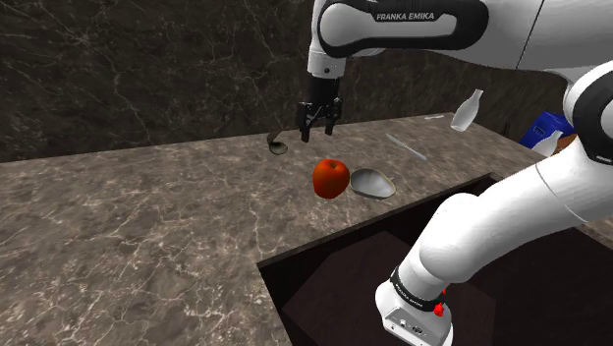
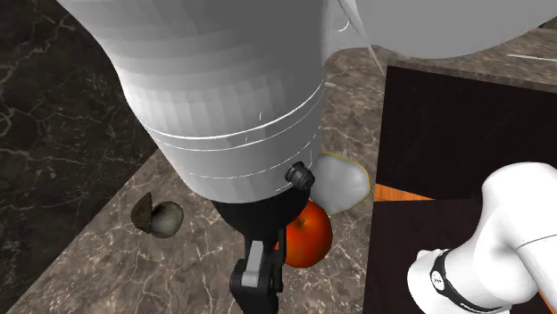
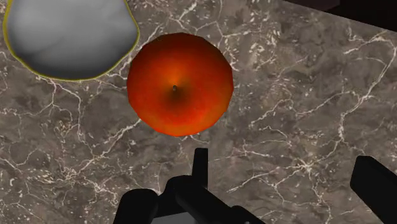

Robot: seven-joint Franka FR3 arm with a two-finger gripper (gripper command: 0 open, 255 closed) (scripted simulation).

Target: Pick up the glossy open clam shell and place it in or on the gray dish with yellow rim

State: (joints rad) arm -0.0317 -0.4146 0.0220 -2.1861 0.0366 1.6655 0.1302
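**Hovering gripper, fingers wide, nothing held**

The gripper hangs above the marble counter with its 2 fingers spread apart. The clam shell lies on the counter at the shoulder view's left of the apple. The apple sits just beside the gray, yellow-rimmed dish.

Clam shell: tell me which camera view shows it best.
The second exterior view: the clam shell lies open on the counter, both halves visible. The shoulder view gives it small and dark, near the gripper. The wrist view looks at the apple and the dish.
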